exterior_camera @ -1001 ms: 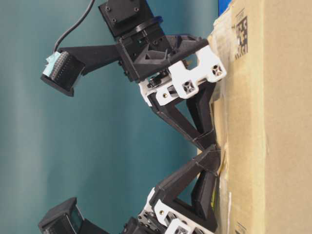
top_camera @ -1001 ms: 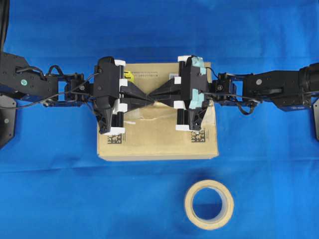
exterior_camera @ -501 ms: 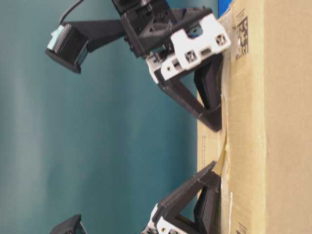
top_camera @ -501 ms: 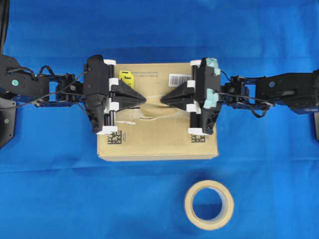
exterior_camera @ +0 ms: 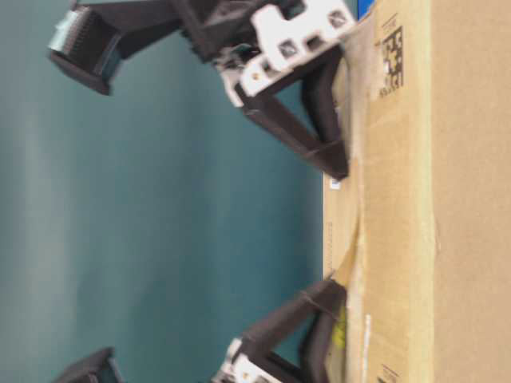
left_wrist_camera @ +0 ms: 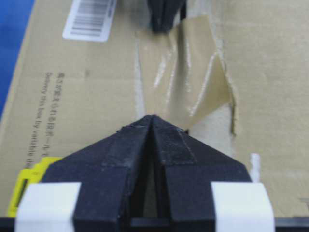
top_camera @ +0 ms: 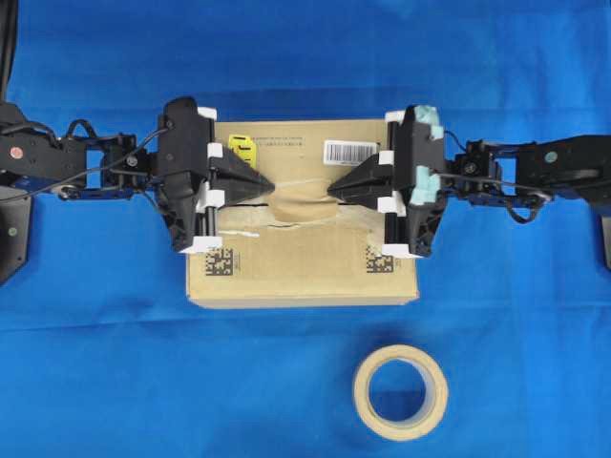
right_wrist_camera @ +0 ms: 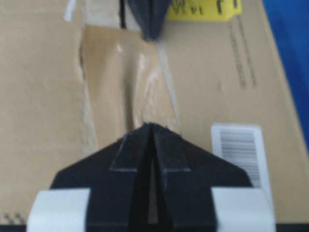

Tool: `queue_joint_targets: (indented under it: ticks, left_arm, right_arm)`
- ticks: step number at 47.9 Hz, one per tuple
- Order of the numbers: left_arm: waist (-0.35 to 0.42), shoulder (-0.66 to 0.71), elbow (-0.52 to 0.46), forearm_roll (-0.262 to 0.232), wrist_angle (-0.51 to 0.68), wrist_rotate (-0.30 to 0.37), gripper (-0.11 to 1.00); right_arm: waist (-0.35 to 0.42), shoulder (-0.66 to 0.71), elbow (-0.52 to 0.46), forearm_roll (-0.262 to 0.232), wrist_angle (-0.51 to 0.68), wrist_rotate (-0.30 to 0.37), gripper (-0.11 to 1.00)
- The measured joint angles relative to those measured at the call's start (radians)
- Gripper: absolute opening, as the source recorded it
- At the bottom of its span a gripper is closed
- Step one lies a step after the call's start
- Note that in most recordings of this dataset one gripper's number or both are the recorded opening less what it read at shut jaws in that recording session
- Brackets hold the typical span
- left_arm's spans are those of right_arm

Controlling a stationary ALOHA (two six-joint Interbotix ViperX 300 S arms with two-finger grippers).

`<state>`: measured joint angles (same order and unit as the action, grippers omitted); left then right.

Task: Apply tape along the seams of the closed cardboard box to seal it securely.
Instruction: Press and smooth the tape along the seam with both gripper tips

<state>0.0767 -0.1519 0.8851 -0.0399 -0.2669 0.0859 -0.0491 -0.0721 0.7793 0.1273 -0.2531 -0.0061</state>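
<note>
Both the left gripper [top_camera: 269,184] and right gripper [top_camera: 333,188] are fully closed, nothing held, tips at opposite ends of the wrinkled tape [top_camera: 301,194]. The seams [top_camera: 286,226] are partly covered at centre frame. The cardboard box [exterior_camera: 431,263] is cropped at the table-level view's right edge.

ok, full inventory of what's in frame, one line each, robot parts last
cardboard box: 1, brown, centre of the cloth, top flaps closed
seams: 1 dark line across the box top, edged with pale torn remnants
tape: 1 piece, tan, wrinkled, lying over the seam between the two grippers
yellow sticker: 1, box top, far left
barcode label: 1, white, box top, far right
data-matrix codes: 2, black, near corners of box top
tape roll: 1, beige, on cloth in front of box
cloth: 1, blue, under everything
left gripper: fingers shut, at tape's left edge
right gripper: fingers shut, at tape's right edge
</note>
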Motion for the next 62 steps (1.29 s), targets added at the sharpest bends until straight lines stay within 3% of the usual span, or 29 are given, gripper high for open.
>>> queue_joint_targets:
  ticks: [10, 19, 44, 53, 62]
  left_arm:
    - [-0.012, -0.009, -0.063, 0.003, -0.038, 0.054, 0.0]
    - [-0.058, 0.018, -0.086, 0.003, -0.043, 0.058, 0.0]
    - [-0.1, 0.083, -0.018, 0.002, -0.054, -0.003, 0.0]
    - [-0.098, 0.081, 0.002, 0.002, -0.055, -0.021, 0.0]
    - [-0.098, 0.078, 0.011, 0.002, -0.055, -0.026, 0.0]
  right_arm:
    - [-0.002, -0.012, -0.048, -0.002, -0.02, -0.003, 0.01]
    - [-0.002, 0.025, -0.081, -0.002, -0.023, -0.003, 0.01]
    - [0.006, 0.132, -0.118, 0.002, -0.028, 0.011, 0.01]
    - [0.025, 0.163, -0.12, 0.035, -0.038, 0.012, 0.01]
    - [0.032, 0.166, -0.078, 0.1, -0.051, 0.014, 0.01]
